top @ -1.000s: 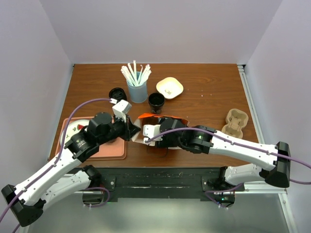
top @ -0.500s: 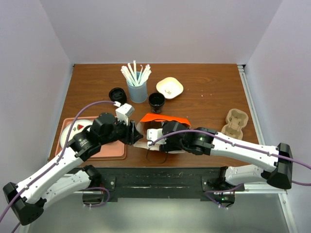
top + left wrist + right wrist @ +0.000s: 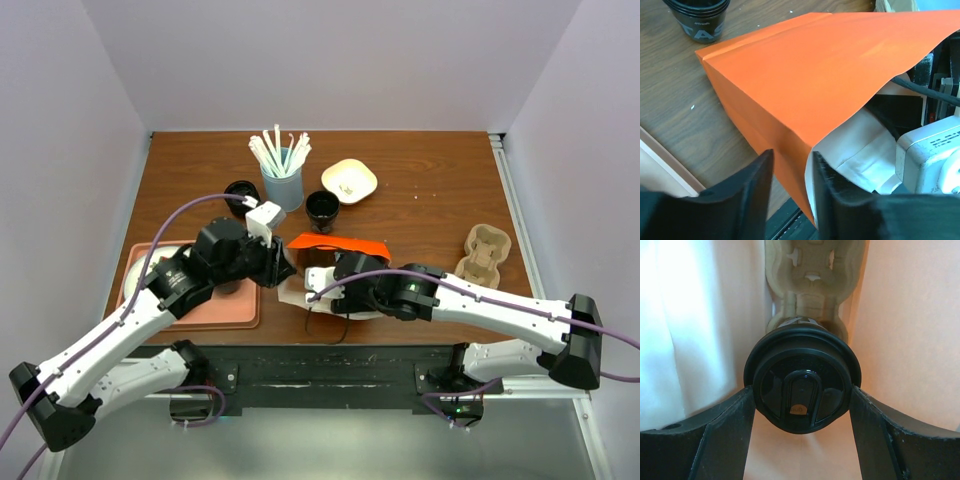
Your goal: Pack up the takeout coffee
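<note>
A: Okay, quick one: where's the takeout coffee point(image 3: 802, 365)?
B: Inside the orange bag point(image 3: 338, 243). The bag stands upright mid-table point(image 3: 440, 200), opening facing up. The right wrist view shows the black lid face-on, with bag walls at 3 and 9 o'clock.
A: Who's got it?
B: The right gripper point(image 3: 801, 407). Its fingers point(image 3: 725, 440) press the lid rim from 3 and 9 o'clock, so it's clamped on the cup. In the top view the tool end is under the orange flap.
A: Anything else in the bag?
B: A pulp cup carrier point(image 3: 812, 285) at 12 o'clock, just behind the cup. Can't tell if the cup is seated in it.
A: Left side?
B: The left gripper point(image 3: 792, 159) is at the bag's 9 o'clock edge. Its jaws are apart, with the orange side fold running between them and the white lining showing at 3 o'clock. Can't tell if they actually pinch the paper.
A: Other stuff on the table?
B: From the bag, the black open cup point(image 3: 321, 208) is at 12 o'clock, near but apart. The straw tumbler point(image 3: 282, 187) is at 11 and the cream dish point(image 3: 349, 180) at 1. A second carrier point(image 3: 486, 252) sits at 3 o'clock, well apart. The pink tray point(image 3: 225, 312) is at 8, under the left arm.
</note>
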Robot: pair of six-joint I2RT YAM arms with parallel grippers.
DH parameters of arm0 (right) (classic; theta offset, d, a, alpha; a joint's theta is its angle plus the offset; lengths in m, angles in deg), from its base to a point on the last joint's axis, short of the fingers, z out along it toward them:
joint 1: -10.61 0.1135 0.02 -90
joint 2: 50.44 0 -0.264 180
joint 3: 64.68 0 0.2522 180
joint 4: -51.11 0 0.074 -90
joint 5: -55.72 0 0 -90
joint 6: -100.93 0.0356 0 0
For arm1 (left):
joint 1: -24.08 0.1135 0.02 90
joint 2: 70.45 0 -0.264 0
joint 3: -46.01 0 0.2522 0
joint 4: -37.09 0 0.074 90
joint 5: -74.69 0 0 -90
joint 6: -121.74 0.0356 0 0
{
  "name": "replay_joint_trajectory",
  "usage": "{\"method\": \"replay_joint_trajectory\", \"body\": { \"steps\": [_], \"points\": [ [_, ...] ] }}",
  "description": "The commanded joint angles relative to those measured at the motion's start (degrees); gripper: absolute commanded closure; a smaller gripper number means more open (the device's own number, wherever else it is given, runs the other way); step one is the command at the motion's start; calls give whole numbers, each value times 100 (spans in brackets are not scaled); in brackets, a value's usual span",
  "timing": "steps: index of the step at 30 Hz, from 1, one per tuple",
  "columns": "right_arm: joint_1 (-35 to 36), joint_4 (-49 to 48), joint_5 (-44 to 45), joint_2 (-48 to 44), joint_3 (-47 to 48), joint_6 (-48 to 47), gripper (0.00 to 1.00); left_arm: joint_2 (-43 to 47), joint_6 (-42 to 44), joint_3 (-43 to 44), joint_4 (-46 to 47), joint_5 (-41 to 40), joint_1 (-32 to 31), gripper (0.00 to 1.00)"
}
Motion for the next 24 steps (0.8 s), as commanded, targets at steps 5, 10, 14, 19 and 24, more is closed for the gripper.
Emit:
{"method": "replay_joint_trajectory", "body": {
  "steps": [5,10,14,19,24],
  "points": [
    [-1,45,543,-319,-268,47,60,-202,40,139,243,526,-15,100],
    [-10,-279,675,-461,-488,3,60,97,-39,-169,647,570,-15,100],
    [-10,-483,640,-303,-418,73,60,106,13,-161,745,640,-15,100],
    [-18,-605,649,-232,-515,12,60,168,119,-178,719,755,-24,100],
    [-62,-641,631,-83,-498,38,60,185,303,-178,648,755,-24,100]
  ]
}}
